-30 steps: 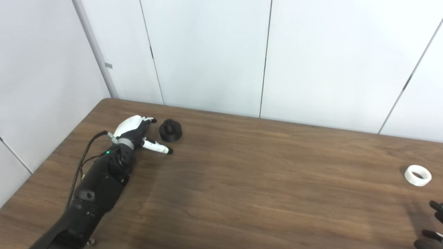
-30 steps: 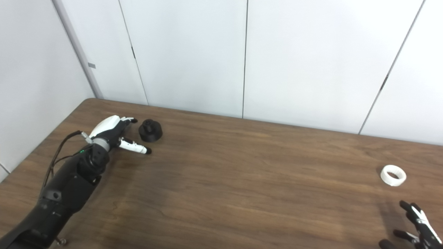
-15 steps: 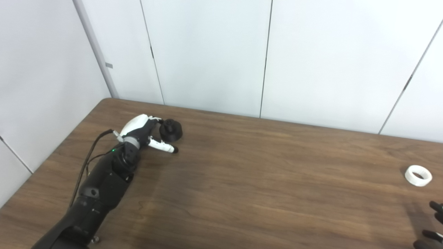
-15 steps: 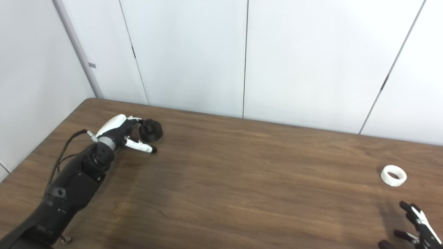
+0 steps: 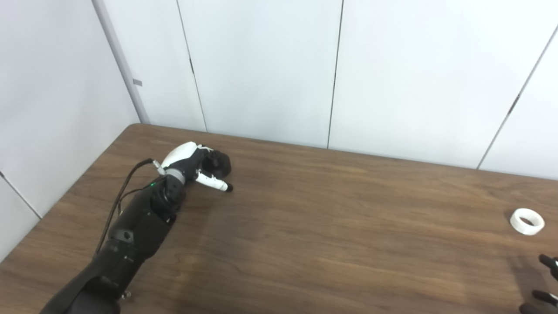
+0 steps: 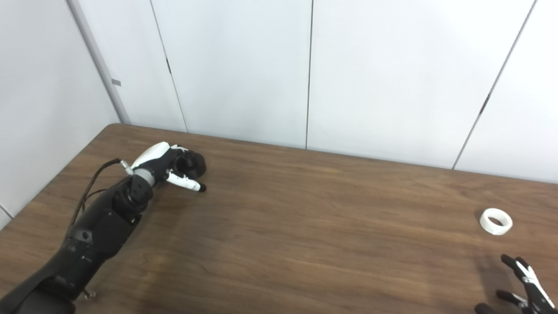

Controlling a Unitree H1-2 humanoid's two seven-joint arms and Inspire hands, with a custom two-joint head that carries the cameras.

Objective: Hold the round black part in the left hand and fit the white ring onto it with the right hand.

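The round black part (image 5: pixel 221 162) sits on the brown table (image 5: pixel 331 226) near its far left corner. My left hand (image 5: pixel 192 162) has closed in on it from the left. Its fingers reach over the part's left side and hide it, and the white thumb (image 5: pixel 212 182) stretches out in front of the part, so the hand is still open. Far to the right lies the white ring (image 6: pixel 495 221), flat on the table. My right hand (image 6: pixel 523 290) is at the bottom right corner, below the ring and apart from it, fingers spread and holding nothing.
White wall panels (image 5: pixel 270 69) stand just behind the table's far edge. A black cable (image 5: pixel 124 192) runs along my left forearm. Bare wood lies between the two hands.
My left hand has moved right and forward until its fingers reach over the black part. The part and the ring have not moved. The right hand has stayed almost still.
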